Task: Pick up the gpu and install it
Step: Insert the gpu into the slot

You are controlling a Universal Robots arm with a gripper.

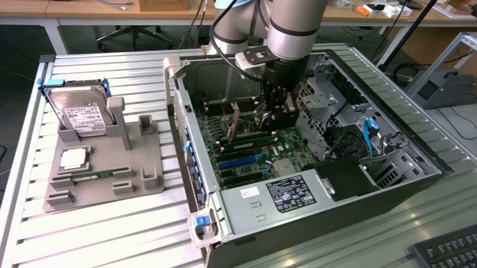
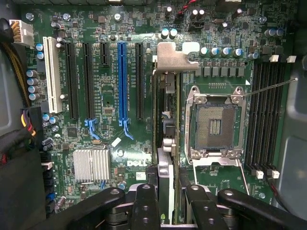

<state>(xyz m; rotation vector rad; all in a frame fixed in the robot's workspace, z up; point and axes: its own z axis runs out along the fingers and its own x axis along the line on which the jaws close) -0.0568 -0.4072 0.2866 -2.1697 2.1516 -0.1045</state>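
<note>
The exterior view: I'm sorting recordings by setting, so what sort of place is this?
Probably a robotics lab or workshop: an open black metal computer case lies on a ribbed metal table, a grey moulded parts fixture holds a silver hard drive, and wooden desks stand behind.

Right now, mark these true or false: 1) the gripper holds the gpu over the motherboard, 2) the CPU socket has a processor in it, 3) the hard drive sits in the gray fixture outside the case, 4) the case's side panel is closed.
1) True. The gripper is clamped on the gpu, held edge-on above the motherboard inside the case.
2) False. The CPU socket is open and bare, its contacts exposed.
3) True. The hard drive stands in the gray fixture at the exterior view's left.
4) False. The case lies open, with its inside exposed.
</note>
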